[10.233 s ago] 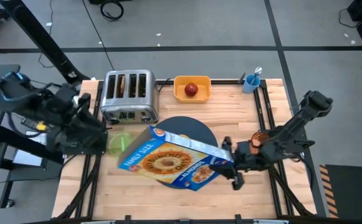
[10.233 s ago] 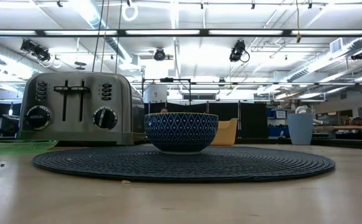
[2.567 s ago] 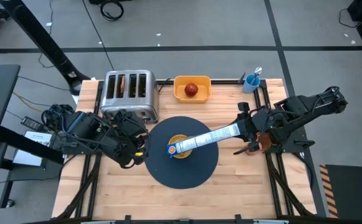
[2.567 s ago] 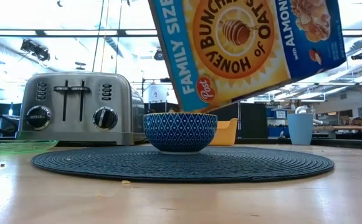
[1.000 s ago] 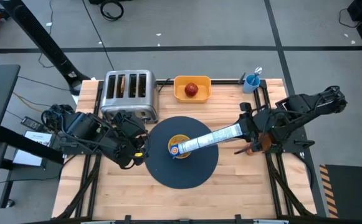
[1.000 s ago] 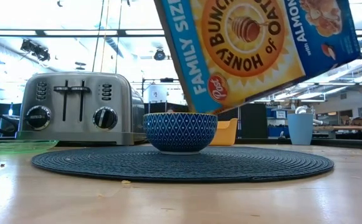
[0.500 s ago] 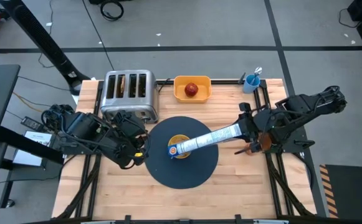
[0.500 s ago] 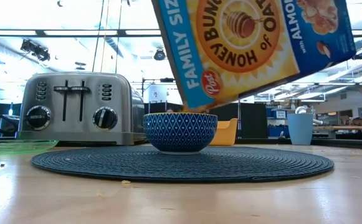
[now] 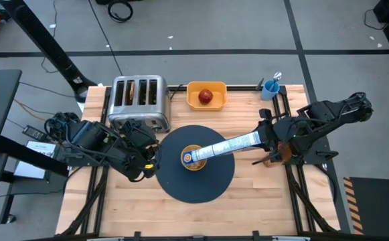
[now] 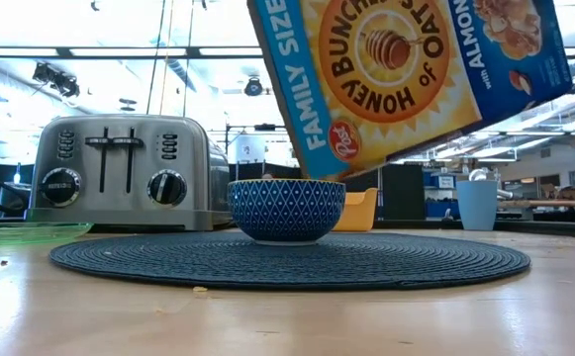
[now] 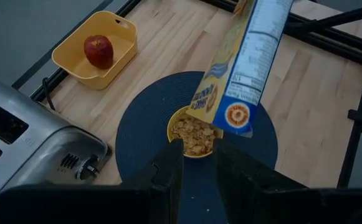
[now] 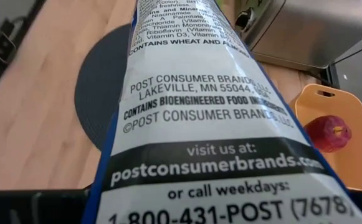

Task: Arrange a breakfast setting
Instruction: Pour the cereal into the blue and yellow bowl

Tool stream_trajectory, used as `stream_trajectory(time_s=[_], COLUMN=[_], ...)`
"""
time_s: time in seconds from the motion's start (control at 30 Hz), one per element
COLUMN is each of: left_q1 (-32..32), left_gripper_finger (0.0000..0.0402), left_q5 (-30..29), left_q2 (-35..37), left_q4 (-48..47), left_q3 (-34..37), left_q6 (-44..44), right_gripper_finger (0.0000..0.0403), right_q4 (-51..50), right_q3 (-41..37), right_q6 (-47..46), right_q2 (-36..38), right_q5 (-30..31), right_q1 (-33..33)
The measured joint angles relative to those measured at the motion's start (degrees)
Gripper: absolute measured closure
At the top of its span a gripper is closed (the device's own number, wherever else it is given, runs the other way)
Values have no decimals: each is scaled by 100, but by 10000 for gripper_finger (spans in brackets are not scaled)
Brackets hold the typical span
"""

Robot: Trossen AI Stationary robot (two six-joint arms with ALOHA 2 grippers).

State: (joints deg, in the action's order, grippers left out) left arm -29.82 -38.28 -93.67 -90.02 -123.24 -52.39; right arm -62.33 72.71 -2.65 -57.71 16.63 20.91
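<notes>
On the front of the cereal box point(image 10: 416, 79), held tilted by the right gripper point(image 9: 264, 138), "FAMILY SIZE", "HONEY BUNCHES OF OATS" and part of "ALMONDS" are read, with a red "Post" logo near its lower corner. On the narrow side panel of the box, just ahead of that gripper, "CONTAINS WHEAT AND ALMONDS" is partly read, followed by "POST CONSUMER BRANDS", "LAKEVILLE, MN 55044", "CONTAINS BIOENGINEERED FOOD INGREDIENTS", "©POST CONSUMER BRANDS", "visit us at: postconsumerbrands.com" and "or call weekdays: 1-800-431-POST (7678)". A nutrition panel is seen there too, but is too small to be read.
</notes>
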Motion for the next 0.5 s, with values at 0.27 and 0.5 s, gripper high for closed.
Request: stream_trajectory(time_s=[0.27,0.5], left_q1=[-42,-67], left_gripper_finger=[308,308], left_q5=[110,-45], left_q2=[195,461], left_q4=[49,511], left_q3=[4,2], left_q6=[-115,22], right_gripper_finger=[214,214], right_q4=[76,621], right_q3=[-3,-570], right_q6=[-521,-786], right_q2=[451,896], right_q5=[10,-9], right_q1=[0,2])
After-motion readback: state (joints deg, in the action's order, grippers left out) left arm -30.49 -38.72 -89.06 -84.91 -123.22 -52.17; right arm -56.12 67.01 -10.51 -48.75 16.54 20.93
